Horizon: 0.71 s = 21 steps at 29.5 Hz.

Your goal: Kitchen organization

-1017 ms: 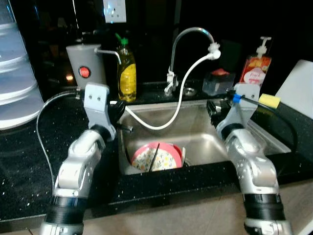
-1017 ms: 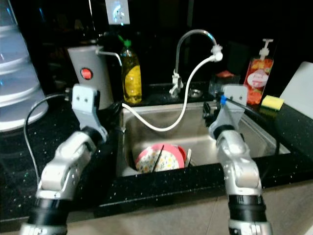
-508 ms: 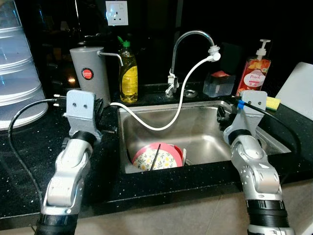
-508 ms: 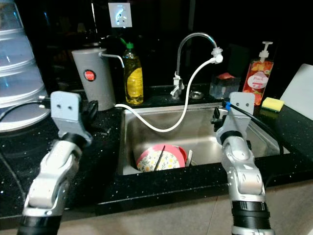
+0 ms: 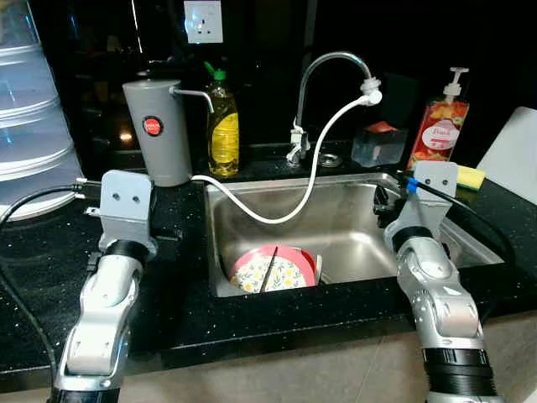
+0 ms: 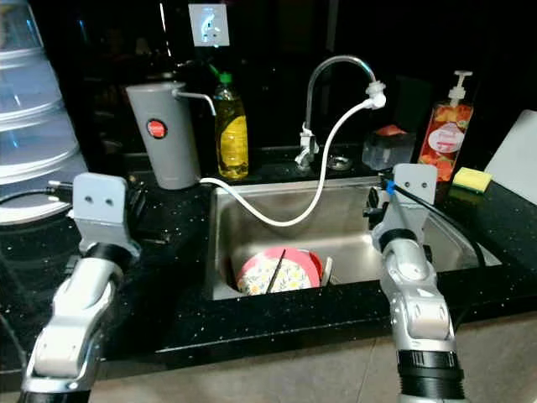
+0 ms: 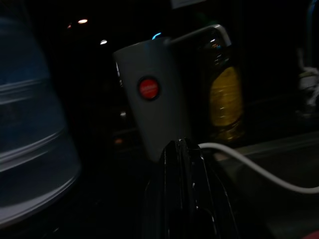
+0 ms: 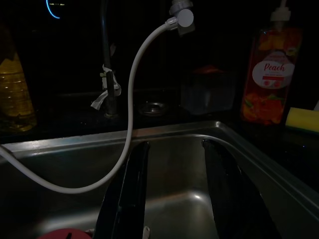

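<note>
Black fingers are seen pressed tight together on the left gripper, and nothing is held between them. It is held over the dark counter, just left of the sink, and it is aimed at the grey dispenser with the red dot. The right gripper is spread wide with nothing in it, and it is held over the right side of the sink.

The pink flowery plate is the thing most likely to be tidied. It is lying low in the front left part of the sink, with a thin dark stick laid across it from front to back. The plate is found below and between both grippers, a little nearer the right one. The right gripper is already spread, so it is judged to be the readier one, but a reach down and to the left is needed.

A white hose is hung from the tap and looped over the sink, so it could be bumped. A yellow bottle, a peach soap pump and a yellow sponge are stood along the back. The room behind is very dark.
</note>
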Tool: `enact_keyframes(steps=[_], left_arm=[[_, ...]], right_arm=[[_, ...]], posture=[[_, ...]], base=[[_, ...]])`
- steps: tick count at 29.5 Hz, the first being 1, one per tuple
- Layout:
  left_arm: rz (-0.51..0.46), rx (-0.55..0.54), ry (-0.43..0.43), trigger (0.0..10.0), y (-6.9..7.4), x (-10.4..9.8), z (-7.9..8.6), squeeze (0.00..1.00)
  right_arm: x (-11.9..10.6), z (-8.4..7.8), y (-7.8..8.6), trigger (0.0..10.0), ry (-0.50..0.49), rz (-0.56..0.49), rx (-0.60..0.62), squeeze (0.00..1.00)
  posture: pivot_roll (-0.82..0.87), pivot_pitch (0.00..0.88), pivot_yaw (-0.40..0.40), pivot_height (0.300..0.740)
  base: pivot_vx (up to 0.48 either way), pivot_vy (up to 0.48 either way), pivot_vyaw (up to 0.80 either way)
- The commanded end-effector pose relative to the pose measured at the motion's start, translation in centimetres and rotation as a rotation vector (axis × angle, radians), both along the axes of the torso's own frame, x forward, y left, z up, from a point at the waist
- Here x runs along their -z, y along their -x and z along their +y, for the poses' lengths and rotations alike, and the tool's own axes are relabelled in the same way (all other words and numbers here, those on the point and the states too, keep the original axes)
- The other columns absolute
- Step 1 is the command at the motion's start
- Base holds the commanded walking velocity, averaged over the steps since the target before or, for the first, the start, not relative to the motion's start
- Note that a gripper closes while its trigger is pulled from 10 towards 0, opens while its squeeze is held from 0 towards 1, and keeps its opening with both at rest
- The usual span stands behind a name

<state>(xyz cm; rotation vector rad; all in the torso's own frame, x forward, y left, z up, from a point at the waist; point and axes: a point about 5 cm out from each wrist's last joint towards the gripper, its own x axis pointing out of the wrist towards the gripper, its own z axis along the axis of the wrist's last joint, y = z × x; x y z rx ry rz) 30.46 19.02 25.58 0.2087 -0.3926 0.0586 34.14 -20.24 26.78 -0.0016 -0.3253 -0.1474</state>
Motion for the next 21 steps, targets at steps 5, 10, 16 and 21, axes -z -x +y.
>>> enact_keyframes(steps=[5,10,16,21], left_arm=[[0.069,-0.04,0.065,10.0,0.0,1.5,1.7,0.0],[0.213,0.038,0.201,10.0,-0.2,5.2,2.2,0.0],[0.249,0.034,0.216,10.0,0.3,7.1,2.4,0.0],[0.259,0.021,0.195,10.0,0.3,8.1,2.8,0.0]], right_arm=[[0.7,-0.1,0.0,10.0,0.01,0.014,0.009,0.0],[0.9,-0.5,-0.1,10.0,0.059,0.009,0.031,0.0],[1.3,-2.3,0.2,10.0,0.066,0.004,0.092,0.0],[2.3,-4.1,0.6,10.0,0.08,0.014,0.16,0.0]], posture=[[-0.04,0.052,-0.004,0.74],[-0.06,0.039,-0.008,0.74],[-0.06,0.036,-0.01,0.74],[-0.06,0.03,-0.016,0.74]], base=[[0.0,0.0,0.0],[0.0,0.0,0.0],[0.0,0.0,0.0],[0.0,0.0,0.0]])
